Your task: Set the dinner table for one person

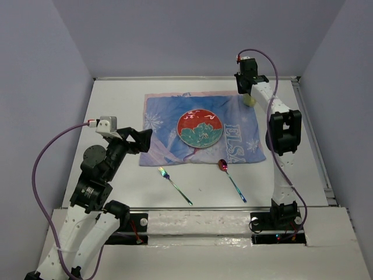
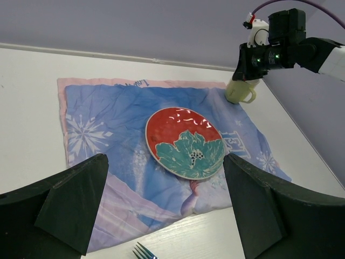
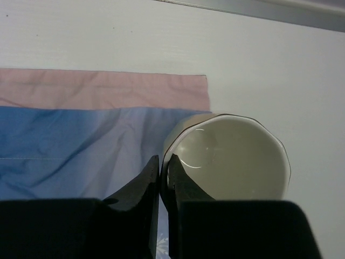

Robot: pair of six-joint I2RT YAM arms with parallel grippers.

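Observation:
On the white dinner table (image 1: 116, 111) lies a blue snowflake mat (image 1: 160, 119) with a red and teal plate (image 1: 200, 128) (image 2: 186, 143) at its middle. A pale yellow cup (image 3: 232, 156) (image 1: 250, 100) stands at the mat's far right corner. My right gripper (image 3: 163, 167) (image 1: 247, 87) is shut on the cup's rim, one finger inside and one outside. My left gripper (image 2: 167, 210) (image 1: 144, 140) hovers wide open over the mat's near left part, holding nothing. A rainbow fork (image 1: 175, 185) (image 2: 143, 252) and a spoon (image 1: 231, 179) lie on the table in front of the mat.
The mat (image 2: 108, 135) is wrinkled, with a pink border (image 3: 102, 89) along its far edge. Walls close the table in at the back and both sides. A raised rail (image 1: 315, 146) runs along the right edge.

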